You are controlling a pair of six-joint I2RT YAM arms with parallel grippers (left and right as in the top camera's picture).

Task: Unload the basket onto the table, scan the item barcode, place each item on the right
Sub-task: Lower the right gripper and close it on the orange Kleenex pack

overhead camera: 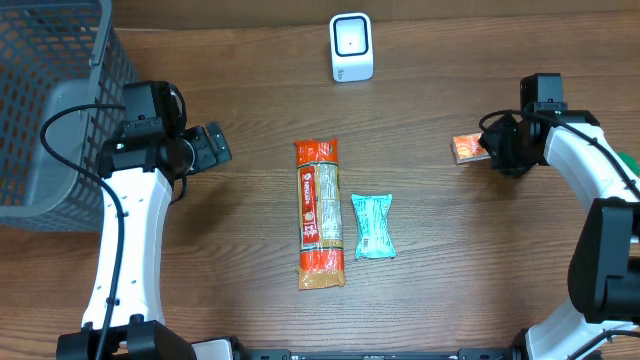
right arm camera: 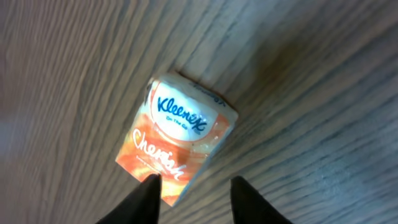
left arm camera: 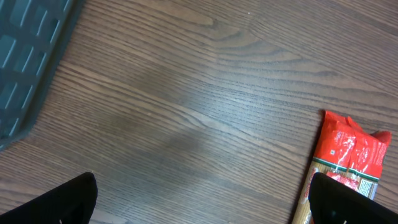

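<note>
While the Kleenex tissue pack [right arm camera: 180,146] is lying flat on the wooden table [overhead camera: 250,90], branded face up, at the right side and well apart from the white scanner unit [overhead camera: 351,47] at the far edge, you are not holding it. No barcode is showing on the upper face, so it is presumably sitting underneath or on an edge.

The right gripper [right arm camera: 196,181] is standing just beside the pack's near corner with its jaws partly open. One finger is overlapping the pack's lower edge in the wrist view; the other is standing clear of it. Nothing is being gripped.

In my judgement the step in hand is the pick-up:
- You are approaching a corner, so square the jaws across the pack's narrow sides first.
- The pack is soft, so close gently and lift only once both pads are bearing.
- Carry it to the scanner and turn the hidden face toward its window.

The red spaghetti packet [overhead camera: 319,213] and the teal packet [overhead camera: 373,227] are lying side by side at the centre, well clear of your path. The left gripper [overhead camera: 212,146] is hovering fully open and empty over bare wood near the grey basket [overhead camera: 50,90].
</note>
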